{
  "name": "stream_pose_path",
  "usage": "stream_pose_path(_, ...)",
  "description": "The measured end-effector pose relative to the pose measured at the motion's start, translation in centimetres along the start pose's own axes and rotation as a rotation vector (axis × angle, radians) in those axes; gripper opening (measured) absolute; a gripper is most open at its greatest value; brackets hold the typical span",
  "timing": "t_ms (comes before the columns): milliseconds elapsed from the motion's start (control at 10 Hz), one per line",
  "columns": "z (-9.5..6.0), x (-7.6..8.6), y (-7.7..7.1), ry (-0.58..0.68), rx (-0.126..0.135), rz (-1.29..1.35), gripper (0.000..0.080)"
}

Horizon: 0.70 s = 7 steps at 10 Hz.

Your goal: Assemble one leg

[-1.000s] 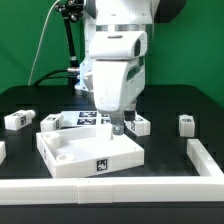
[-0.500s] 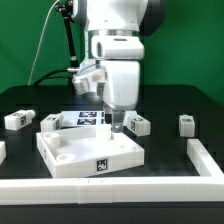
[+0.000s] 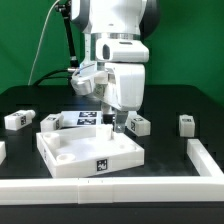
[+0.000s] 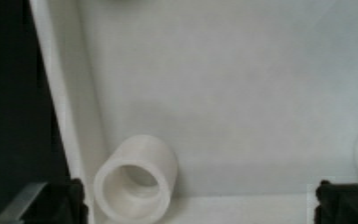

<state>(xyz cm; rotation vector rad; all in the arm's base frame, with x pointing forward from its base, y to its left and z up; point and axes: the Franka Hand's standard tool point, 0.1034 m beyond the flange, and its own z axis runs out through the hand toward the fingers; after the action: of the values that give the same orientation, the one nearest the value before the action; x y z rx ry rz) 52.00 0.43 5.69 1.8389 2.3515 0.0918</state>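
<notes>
Nearest me lay the white panel [image 3: 95, 150], one corner socket [image 4: 137, 180] showing between my gripper's [image 3: 118, 125] jaws, which were spread wide and held nothing. The leg [image 3: 138, 125] sat just beside the fingers, toward the exterior view's right, behind the panel's far edge.

Wide exterior; wrist close over panel [image 4: 247, 90]

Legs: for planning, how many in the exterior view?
4 legs: one at the exterior view's left, one behind the panel, one beside the gripper, one at the view's right. More may be hidden.
</notes>
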Motion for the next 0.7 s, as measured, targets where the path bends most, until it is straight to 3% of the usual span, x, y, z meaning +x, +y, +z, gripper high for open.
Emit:
stream_pose_path(100,0.1,-0.3,-0.4,0.000,0.001,-0.025,0.0649)
stream_pose_path(300,0.3,-2.0,-3.6,-0.001,0.036,-0.046,0.0649)
stream_pose_path(700,1.8,-3.1,-8.2,0.025,0.070,-0.033,0.0649)
